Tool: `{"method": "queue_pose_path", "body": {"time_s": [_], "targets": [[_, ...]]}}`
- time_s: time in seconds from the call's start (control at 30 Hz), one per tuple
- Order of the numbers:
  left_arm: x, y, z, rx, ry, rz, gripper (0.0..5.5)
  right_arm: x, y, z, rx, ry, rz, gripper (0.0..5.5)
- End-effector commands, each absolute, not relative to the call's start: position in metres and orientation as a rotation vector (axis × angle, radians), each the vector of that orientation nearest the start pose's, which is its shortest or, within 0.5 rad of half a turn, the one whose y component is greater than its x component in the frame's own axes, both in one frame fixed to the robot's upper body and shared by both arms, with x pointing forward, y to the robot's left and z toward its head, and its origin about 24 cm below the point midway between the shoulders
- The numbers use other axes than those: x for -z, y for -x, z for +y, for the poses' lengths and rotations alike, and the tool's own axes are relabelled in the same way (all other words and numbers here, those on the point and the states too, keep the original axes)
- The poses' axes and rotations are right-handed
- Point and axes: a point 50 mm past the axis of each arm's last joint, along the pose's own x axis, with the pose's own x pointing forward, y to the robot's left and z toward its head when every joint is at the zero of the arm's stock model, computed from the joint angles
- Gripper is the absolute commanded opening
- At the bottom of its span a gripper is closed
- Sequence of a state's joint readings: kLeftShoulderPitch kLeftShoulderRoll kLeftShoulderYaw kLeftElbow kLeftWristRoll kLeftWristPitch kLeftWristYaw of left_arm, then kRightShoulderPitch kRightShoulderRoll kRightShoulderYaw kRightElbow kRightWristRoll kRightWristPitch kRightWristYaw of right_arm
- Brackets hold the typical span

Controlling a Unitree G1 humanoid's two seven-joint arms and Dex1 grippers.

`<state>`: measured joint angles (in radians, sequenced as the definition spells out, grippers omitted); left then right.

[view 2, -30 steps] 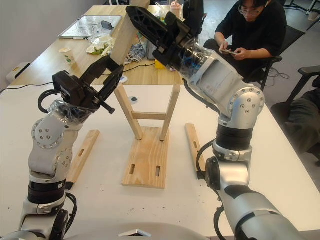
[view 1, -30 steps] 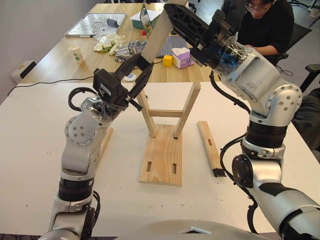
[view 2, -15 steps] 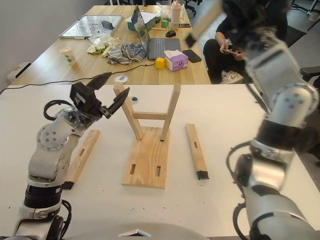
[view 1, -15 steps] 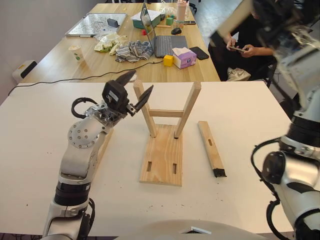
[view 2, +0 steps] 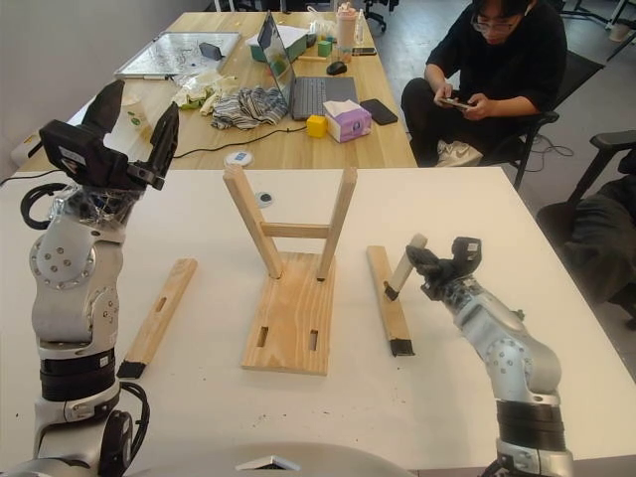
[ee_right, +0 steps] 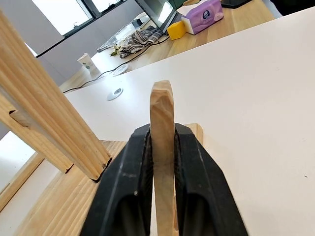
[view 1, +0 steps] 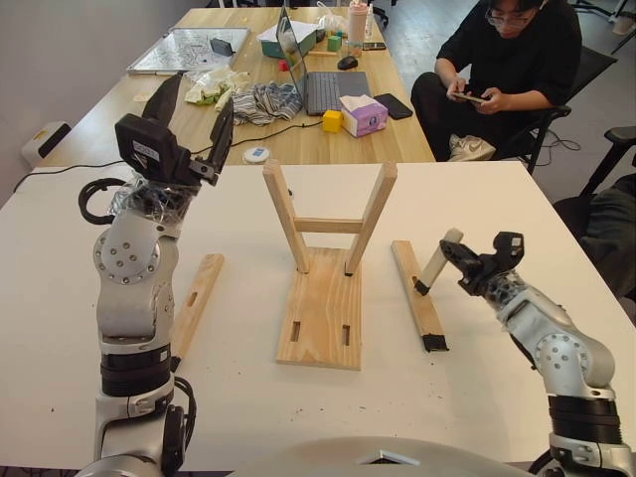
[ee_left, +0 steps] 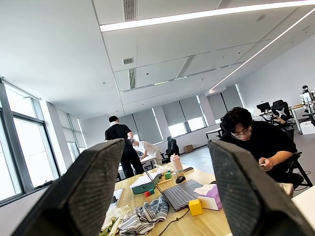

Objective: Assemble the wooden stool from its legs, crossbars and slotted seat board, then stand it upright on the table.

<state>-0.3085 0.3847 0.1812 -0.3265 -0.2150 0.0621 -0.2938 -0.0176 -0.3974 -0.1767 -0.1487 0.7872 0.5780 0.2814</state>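
Note:
The slotted seat board [view 1: 320, 323] lies flat mid-table. Two legs [view 1: 286, 214] [view 1: 370, 219] stand tilted in its far slots, joined by a crossbar [view 1: 328, 225]. One loose leg [view 1: 415, 293] lies to the right of the board, another loose leg [view 1: 197, 303] to its left. My right gripper [view 1: 455, 262] is low over the right loose leg, shut on a short crossbar [ee_right: 161, 98] held tilted; the fingers [ee_right: 130, 182] clamp its sides. My left gripper [view 1: 197, 99] is raised high at the far left, open and holding nothing, its fingers [ee_left: 83, 196] spread wide.
Behind the white table [view 1: 517, 209] stands a wooden table [view 1: 199, 129] with a laptop [view 1: 318, 79], tissue box [view 1: 365, 114], yellow cube [view 1: 333, 120], cloth and a cup. A black cable [view 1: 79, 164] runs along the far left edge.
My right arm swung down from high above the stool to just over the right loose leg, still holding its wooden piece. My left gripper moved left, away from the standing leg.

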Motion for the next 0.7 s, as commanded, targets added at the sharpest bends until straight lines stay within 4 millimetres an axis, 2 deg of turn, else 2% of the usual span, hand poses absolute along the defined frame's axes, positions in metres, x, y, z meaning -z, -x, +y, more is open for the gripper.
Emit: {"method": "queue_pose_path", "body": {"time_s": [0.03, 0.33, 0.7], "targets": [[-0.208, -0.273, 0.196, 0.275, -0.255, -0.562, 3.13, -0.069, -0.257, -0.209, -0.330, -0.425, 0.254, 0.40], [-0.208, -0.273, 0.194, 0.291, -0.249, -0.559, 3.13, -0.081, -0.271, -0.211, -0.307, -0.453, 0.180, 0.40], [-0.209, -0.273, 0.192, 0.299, -0.250, -0.556, 3.13, -0.067, -0.267, -0.218, -0.269, -0.436, 0.218, 0.40]]}}
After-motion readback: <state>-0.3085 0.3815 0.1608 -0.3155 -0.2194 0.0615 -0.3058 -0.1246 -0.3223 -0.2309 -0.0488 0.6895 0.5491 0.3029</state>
